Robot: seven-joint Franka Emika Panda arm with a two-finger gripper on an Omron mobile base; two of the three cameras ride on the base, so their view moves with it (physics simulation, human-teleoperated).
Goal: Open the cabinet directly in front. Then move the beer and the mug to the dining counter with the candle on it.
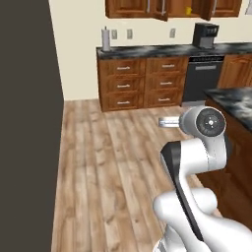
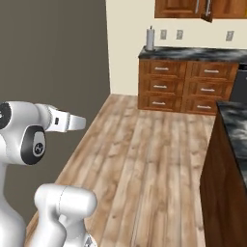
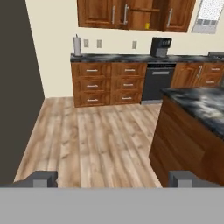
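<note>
The cabinet [image 3: 140, 13] hangs on the far wall with its doors swung open, and the yellow mug [image 3: 147, 26] stands on its shelf. From the left base view the mug [image 1: 188, 10] shows between the open doors of the cabinet [image 1: 162, 10]. The beer is hidden and the candle is out of view. The dining counter [image 3: 197, 105], dark marble on a wood base, runs along the right, close to me. My gripper [image 3: 113, 178] is open and holds nothing, far back from the cabinet over the wood floor. One open cabinet [image 2: 208, 9] door shows in the right base view.
A dark wall [image 1: 27, 123] closes off the left. On the far counter [image 3: 109, 57] stand a paper towel roll [image 3: 77, 45] and a coffee machine [image 3: 160, 47], above drawers and a dishwasher [image 3: 157, 81]. Wood floor [image 3: 96, 135] stretches between me and them.
</note>
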